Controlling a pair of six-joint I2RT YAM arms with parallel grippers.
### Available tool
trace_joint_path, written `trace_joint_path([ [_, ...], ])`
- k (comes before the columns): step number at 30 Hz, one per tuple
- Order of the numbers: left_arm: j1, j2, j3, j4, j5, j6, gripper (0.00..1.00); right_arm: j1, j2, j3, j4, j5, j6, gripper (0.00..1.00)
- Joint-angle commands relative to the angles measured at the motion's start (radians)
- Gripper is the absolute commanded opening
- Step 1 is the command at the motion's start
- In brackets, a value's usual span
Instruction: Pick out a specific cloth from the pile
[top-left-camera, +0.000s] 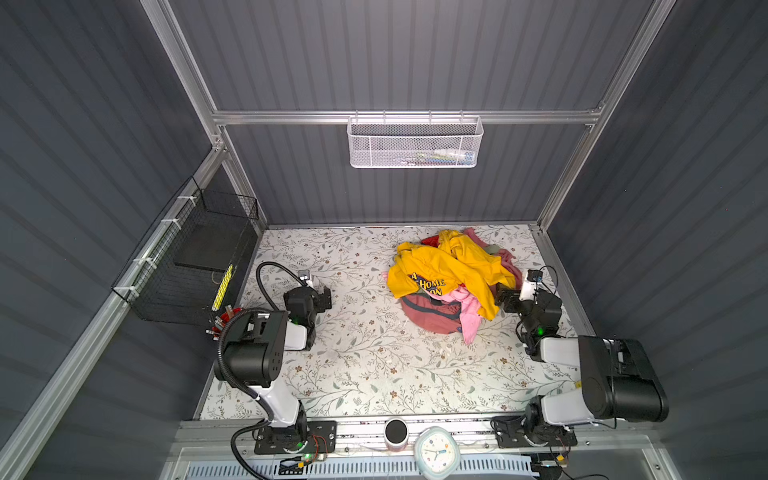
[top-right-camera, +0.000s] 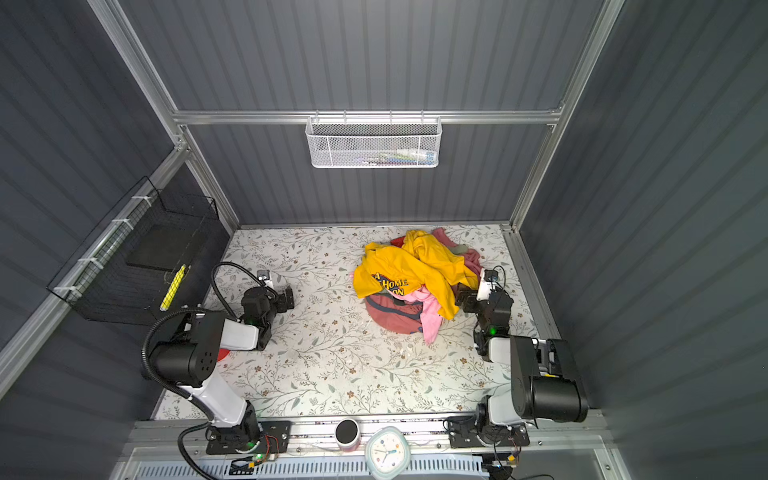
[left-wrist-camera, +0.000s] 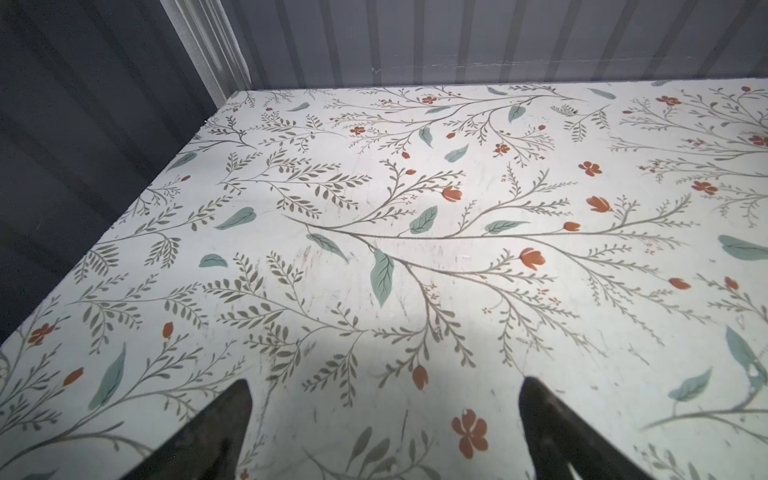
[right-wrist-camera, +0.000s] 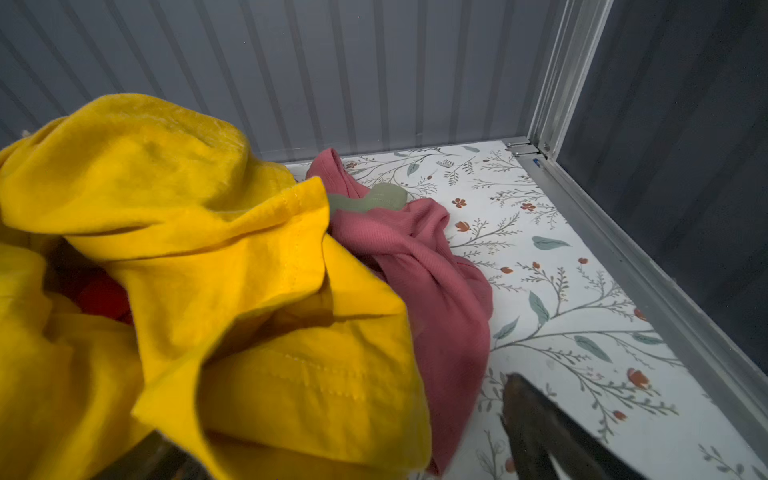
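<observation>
Salmon-red cloth (top-left-camera: 432, 321) (top-right-camera: 392, 320) with a navy collar band lies flat on the floral tabletop (top-left-camera: 374, 365) at the near edge of the pile (top-left-camera: 455, 266). Its far part is tucked under a yellow T-shirt (top-left-camera: 440, 262) with navy lettering, and a pink garment (top-left-camera: 468, 313) overlaps its right side. The right wrist view shows the far right side of the heap: the yellow T-shirt (right-wrist-camera: 208, 249) on top, a rose ribbed piece (right-wrist-camera: 436, 282) beside it and an olive-green piece (right-wrist-camera: 374, 199) wedged between them.

Containers: a white mesh basket (top-left-camera: 415, 141) hangs from the back rail, with a few coloured items in it too small to identify. A black wire basket (top-left-camera: 195, 257) on the left wall holds a dark flat slab (top-left-camera: 203, 245) and a yellow strip (top-left-camera: 222, 286). A red pot (top-left-camera: 224, 322) with thin sticks in it stands partly hidden behind the left arm.

Arms: both are folded, elbows raised and forearms low. The left gripper (top-left-camera: 326, 297) (left-wrist-camera: 384, 399) hangs over bare tabletop well apart from the pile, its jaws spread wide and holding nothing. The right gripper (top-left-camera: 500, 296) (right-wrist-camera: 345, 432) points at the pile's right edge with its jaws also wide apart. The yellow hem drapes across the gap between them but is not clamped.
</observation>
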Motion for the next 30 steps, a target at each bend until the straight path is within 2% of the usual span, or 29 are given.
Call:
trace_joint_path([
  [1,-0.004,0.002,-0.011,0.014,-0.01,-0.012,1.0,-0.002,0.007,0.017,-0.005,0.011,0.011,0.99],
  [21,-0.004,-0.011,-0.012,0.014,-0.006,-0.013,1.0,-0.002,0.002,0.012,0.005,0.014,0.016,0.99],
  [22,-0.004,-0.039,0.003,-0.03,-0.008,-0.014,1.0,-0.002,-0.013,0.015,-0.008,0.025,0.021,0.99],
  [24,-0.004,-0.103,0.075,-0.236,-0.009,-0.023,1.0,-0.005,-0.084,0.034,-0.114,0.035,0.031,0.99],
  [26,-0.003,-0.172,0.19,-0.508,-0.031,-0.081,1.0,-0.019,-0.187,0.097,-0.349,0.024,0.083,0.99],
  [28,-0.004,-0.216,0.246,-0.631,-0.025,-0.126,1.0,-0.04,-0.256,0.159,-0.543,-0.042,0.133,0.99],
  [30,-0.004,-0.255,0.269,-0.689,-0.027,-0.187,1.0,-0.041,-0.32,0.189,-0.649,-0.097,0.161,0.99],
])
